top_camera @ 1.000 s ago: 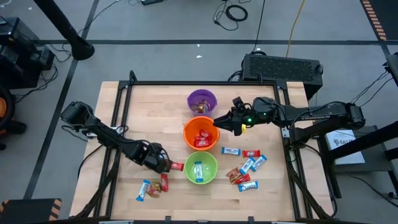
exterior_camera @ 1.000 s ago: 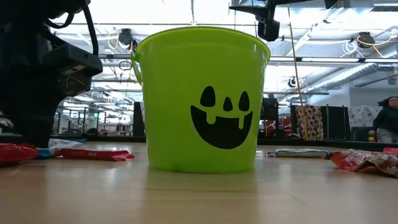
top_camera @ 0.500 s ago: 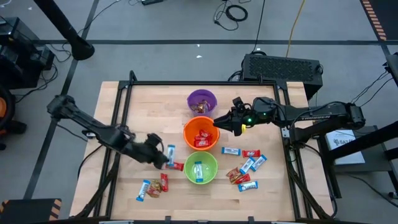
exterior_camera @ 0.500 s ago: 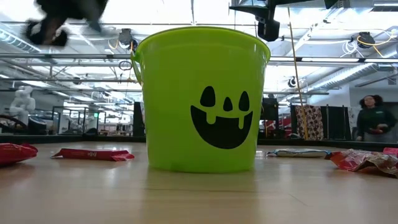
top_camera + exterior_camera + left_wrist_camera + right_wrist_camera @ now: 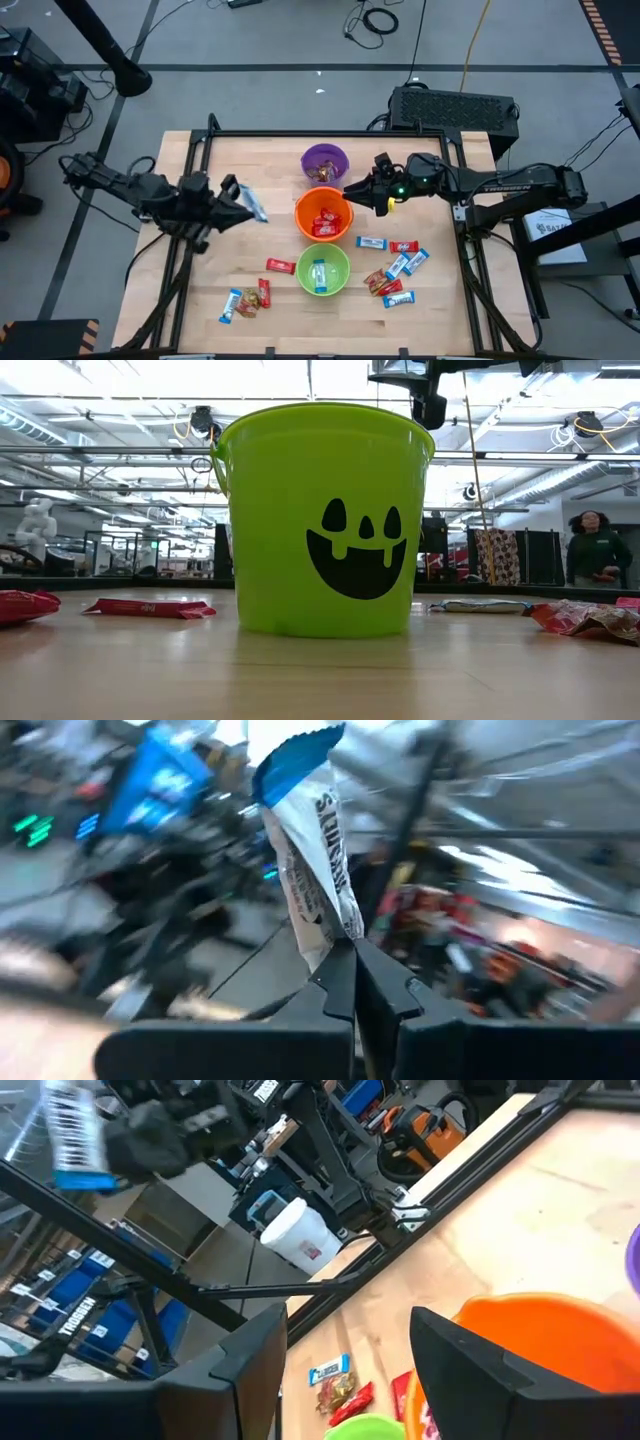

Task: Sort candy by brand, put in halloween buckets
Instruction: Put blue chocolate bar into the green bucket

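In the high view my left gripper (image 5: 243, 207) is raised over the table's left part, left of the orange bucket (image 5: 323, 215), and is shut on a blue-and-white candy bar (image 5: 256, 208). My right gripper (image 5: 350, 192) is open and empty by the orange bucket's far-right rim. The purple bucket (image 5: 324, 161) stands at the far side and the green bucket (image 5: 320, 270) at the near side. All three hold candy. Loose candy lies on the table: a red bar (image 5: 280, 265), a small group (image 5: 245, 300) near the front left, and a cluster (image 5: 395, 268) on the right. My left gripper pinches the blue-and-white bar by its lower end (image 5: 338, 930) between the two fingertips (image 5: 340, 975). The rest of the bar (image 5: 305, 840) sticks out beyond the fingers. The bar is lifted clear of the table.
The low view shows the green bucket (image 5: 325, 520) close up, with flat wrappers (image 5: 148, 607) to its left and more candy (image 5: 585, 618) to its right. A black metal frame (image 5: 205, 140) borders the table. A person (image 5: 597, 550) stands far behind.
My left gripper has risen from the table beside the green bucket and swung toward the far-left. It carries the blue-and-white bar, now lifted clear. The red bar stays where it lay.
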Controlling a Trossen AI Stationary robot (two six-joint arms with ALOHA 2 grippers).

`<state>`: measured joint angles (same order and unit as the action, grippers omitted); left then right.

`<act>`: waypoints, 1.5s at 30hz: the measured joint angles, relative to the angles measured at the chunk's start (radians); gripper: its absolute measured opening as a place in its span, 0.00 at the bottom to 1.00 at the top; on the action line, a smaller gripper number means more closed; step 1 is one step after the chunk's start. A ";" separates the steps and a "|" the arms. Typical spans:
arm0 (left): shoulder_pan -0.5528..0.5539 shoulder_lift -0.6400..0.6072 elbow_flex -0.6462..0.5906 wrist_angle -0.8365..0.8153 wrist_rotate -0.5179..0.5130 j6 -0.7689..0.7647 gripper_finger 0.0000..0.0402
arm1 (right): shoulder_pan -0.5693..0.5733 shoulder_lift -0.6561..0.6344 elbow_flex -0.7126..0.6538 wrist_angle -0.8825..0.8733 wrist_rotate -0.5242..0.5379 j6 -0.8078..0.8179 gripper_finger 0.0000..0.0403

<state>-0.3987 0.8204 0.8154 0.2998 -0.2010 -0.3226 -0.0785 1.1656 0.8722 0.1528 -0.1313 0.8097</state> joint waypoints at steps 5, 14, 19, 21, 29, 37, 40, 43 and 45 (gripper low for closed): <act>0.048 0.013 0.000 0.171 0.200 0.059 0.00 | -0.021 0.000 0.000 0.000 -0.006 -0.044 0.50; 0.102 0.051 -0.001 0.395 0.270 0.147 0.00 | -0.069 0.000 0.000 0.000 -0.131 -0.070 0.50; 0.129 0.086 -0.001 0.407 0.211 0.082 0.00 | -0.093 0.000 0.000 0.000 -0.213 -0.066 0.50; 0.142 0.105 -0.001 0.416 0.210 0.064 0.00 | -0.097 0.000 0.000 0.000 -0.243 -0.063 0.50; 0.219 0.179 0.002 0.390 -0.024 -0.108 0.00 | -0.104 0.000 0.000 0.000 -0.354 -0.013 0.50; 0.191 0.310 0.210 0.022 -0.172 -0.116 0.00 | -0.119 0.000 0.000 -0.005 -0.440 -0.017 0.50; 0.163 0.379 0.339 -0.129 -0.174 -0.116 0.00 | -0.138 0.000 0.000 -0.010 -0.457 -0.027 0.50; 0.128 0.439 0.465 -0.305 -0.174 -0.146 0.00 | -0.165 0.000 0.000 -0.010 -0.509 -0.032 0.50; 0.106 0.478 0.536 -0.425 -0.174 -0.193 0.00 | -0.186 0.000 0.000 -0.013 -0.549 -0.032 0.50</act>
<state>-0.2923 1.2988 1.3513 -0.1253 -0.3748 -0.5155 -0.2645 1.1652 0.8722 0.1399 -0.6799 0.7776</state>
